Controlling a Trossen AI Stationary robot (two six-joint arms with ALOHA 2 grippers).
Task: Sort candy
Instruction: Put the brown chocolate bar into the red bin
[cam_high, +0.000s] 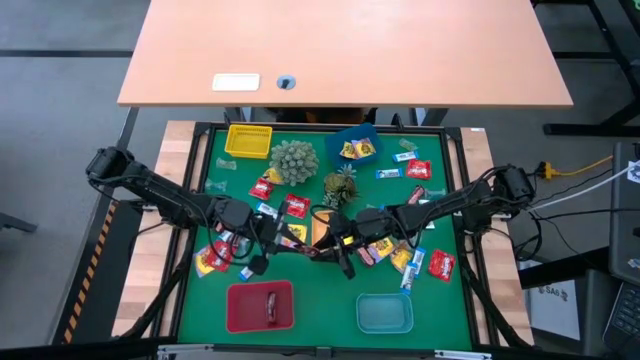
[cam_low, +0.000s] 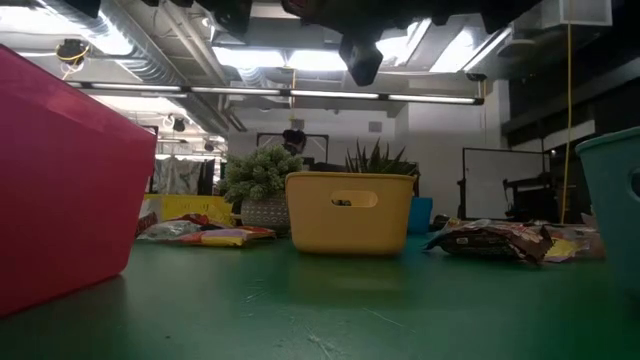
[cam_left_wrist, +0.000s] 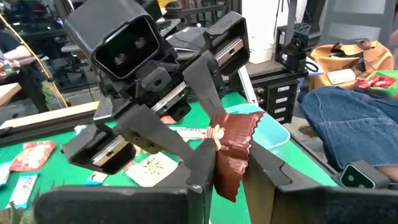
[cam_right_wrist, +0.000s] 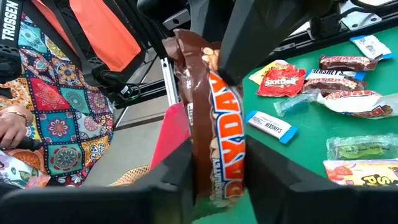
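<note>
Both grippers meet in mid-air over the middle of the green mat, above an orange-yellow tray. Between them is one candy, a brown bar with orange and white lettering, also seen in the left wrist view as a brown crimped wrapper. My left gripper is shut on it. My right gripper faces it from the opposite side, its fingers spread on either side of the bar. Many other candies lie loose on the mat. My left gripper pinches one end of the brown bar between its two fingers, coming nearly level from the table's left. The bar stands on edge between the two grippers, lifted clear of the mat. My right gripper's fingers flank the bar's other part, nearly level from the table's right. I cannot tell whether they touch the wrapper.
A red tray and a teal tray stand near the front edge. A yellow tray and a blue tray stand at the back. Two spiky green plants stand behind the grippers.
</note>
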